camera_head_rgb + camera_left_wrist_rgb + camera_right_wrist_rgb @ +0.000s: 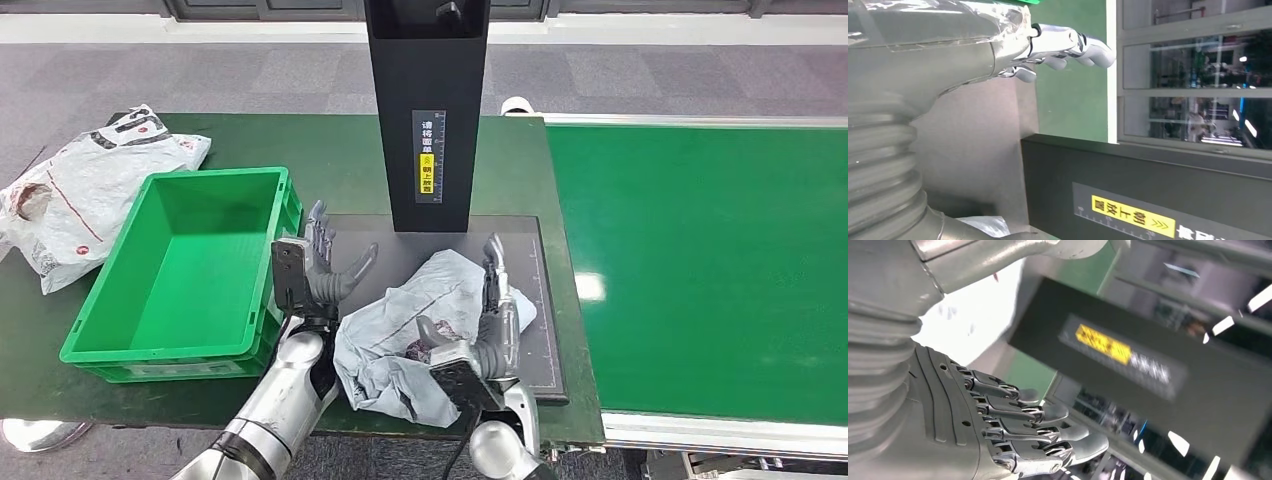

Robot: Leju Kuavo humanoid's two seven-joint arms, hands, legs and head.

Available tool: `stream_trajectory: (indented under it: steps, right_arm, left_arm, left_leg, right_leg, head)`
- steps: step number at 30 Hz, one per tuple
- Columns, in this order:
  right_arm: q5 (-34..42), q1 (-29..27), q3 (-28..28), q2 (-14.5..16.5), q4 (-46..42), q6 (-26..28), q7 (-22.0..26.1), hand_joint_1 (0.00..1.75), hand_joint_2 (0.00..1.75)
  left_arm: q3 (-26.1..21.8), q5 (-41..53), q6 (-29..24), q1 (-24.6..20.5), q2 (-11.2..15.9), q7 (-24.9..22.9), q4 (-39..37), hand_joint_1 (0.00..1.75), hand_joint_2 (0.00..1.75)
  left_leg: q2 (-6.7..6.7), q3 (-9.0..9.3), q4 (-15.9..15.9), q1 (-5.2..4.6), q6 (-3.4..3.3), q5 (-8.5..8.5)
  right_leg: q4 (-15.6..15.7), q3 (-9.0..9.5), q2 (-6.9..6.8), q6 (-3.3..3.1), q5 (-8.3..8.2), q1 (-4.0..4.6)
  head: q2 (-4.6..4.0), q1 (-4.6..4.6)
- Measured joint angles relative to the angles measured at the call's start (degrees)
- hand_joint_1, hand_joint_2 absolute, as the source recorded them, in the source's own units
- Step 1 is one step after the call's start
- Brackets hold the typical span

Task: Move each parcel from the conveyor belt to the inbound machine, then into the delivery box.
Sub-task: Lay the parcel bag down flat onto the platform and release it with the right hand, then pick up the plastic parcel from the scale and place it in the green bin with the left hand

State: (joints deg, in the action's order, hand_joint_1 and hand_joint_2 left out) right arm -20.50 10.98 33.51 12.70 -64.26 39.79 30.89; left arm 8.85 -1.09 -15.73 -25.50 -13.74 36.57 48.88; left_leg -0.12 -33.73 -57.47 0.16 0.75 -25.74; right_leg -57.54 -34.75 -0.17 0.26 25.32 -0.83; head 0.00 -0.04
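A crumpled grey-white parcel (415, 335) lies on the black mat (552, 330) of the inbound machine, in front of its black column (428, 100). My left hand (318, 265) stands open with fingers spread just left of the parcel, between it and the green delivery box (190, 265), apart from the bag. My right hand (490, 315) is open at the parcel's right side, fingers pointing up and the thumb lying against the bag. The left wrist view shows straight fingers (1068, 45) and the column (1148, 200). In the right wrist view the fingers (1018, 430) hold nothing, with the column beyond them.
One more white parcel lies on the dark table left of the box. The green conveyor belt (700, 270) runs along the right with nothing on it. The column bears a yellow label (428, 170).
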Motion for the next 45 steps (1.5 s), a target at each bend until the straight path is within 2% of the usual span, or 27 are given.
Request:
stream_trajectory:
  steps: [3,6,12,16,23,28,35,41,45]
  right_arm:
    - [8.7,-1.82,-2.88,-0.45,-4.91,-2.56,1.63,0.0,1.75]
    - [18.13,-2.85,-6.37,-0.77,-8.18,-7.77,2.34,0.0,1.75]
    - [24.37,-3.38,-10.41,-1.2,-10.84,-13.23,2.21,0.0,1.75]
    - [31.64,-3.28,-13.91,-1.23,-10.85,-19.38,0.91,0.0,1.75]
    - [26.08,-2.7,-22.32,-1.52,-10.41,-19.08,0.09,0.0,1.75]
    - [24.7,-2.61,-25.35,-1.55,-10.41,-19.29,-0.29,0.0,1.75]
    - [24.06,-2.6,-26.58,-1.55,-10.41,-19.46,-0.29,0.0,1.75]
    - [20.09,-2.66,-28.44,-1.69,-10.41,-18.93,-0.91,0.0,1.75]
    - [19.38,-2.8,-29.69,-1.79,-10.41,-19.27,-1.16,0.0,1.75]
  left_arm:
    - [0.07,-0.23,1.43,0.22,0.28,-0.17,1.18,0.0,1.75]
    - [0.33,0.1,2.83,0.58,0.67,-0.56,2.55,0.0,1.75]
    - [0.71,0.9,4.28,0.95,1.08,-1.13,4.11,0.0,1.75]
    - [2.59,4.74,8.73,1.67,1.63,-1.55,5.54,0.0,1.75]
    - [10.01,26.35,11.75,3.94,5.19,-0.98,8.39,0.0,1.75]
    - [12.63,28.38,11.86,4.81,6.42,-0.74,8.47,0.0,1.75]
    - [13.47,29.15,11.99,4.9,7.0,-0.68,8.45,0.0,1.75]
    - [17.81,39.18,13.11,4.99,8.39,0.07,5.86,0.0,1.75]
    - [19.56,40.28,12.62,5.08,8.86,0.86,3.66,0.0,1.75]
  left_leg:
    - [0.0,0.0,0.0,0.0,-0.01,-0.01]
    - [0.0,0.0,0.0,0.0,-0.01,-0.01]
    - [0.01,0.01,0.0,0.0,-0.01,0.0]
    - [0.0,-0.01,0.0,0.0,-0.01,0.0]
    - [0.0,-0.01,0.0,0.0,-0.03,-0.02]
    - [0.01,0.0,0.0,-0.01,-0.03,-0.03]
    - [0.01,0.0,0.0,0.0,-0.02,-0.02]
    - [0.02,0.0,0.0,0.0,-0.02,-0.02]
    - [0.03,0.01,0.0,-0.01,-0.03,-0.03]
  right_leg:
    - [0.0,0.0,0.0,0.0,0.0,0.0]
    - [0.01,0.0,0.0,0.0,0.0,0.0]
    - [0.0,0.01,0.01,0.0,-0.01,0.01]
    - [0.0,0.01,-0.02,0.0,0.0,0.01]
    - [0.0,0.01,-0.01,0.01,0.01,-0.04]
    - [0.01,0.0,0.01,0.01,0.01,-0.03]
    - [0.0,0.01,0.01,0.01,0.0,0.0]
    - [0.0,0.0,0.01,0.01,0.01,-0.03]
    - [0.01,-0.01,0.04,0.01,0.01,-0.05]
  head:
    - [0.0,0.0]
    - [0.0,0.0]
    - [0.0,0.0]
    - [0.0,0.0]
    - [0.0,0.0]
    - [0.0,0.0]
    - [0.0,0.0]
    - [0.0,0.0]
    - [0.0,0.0]
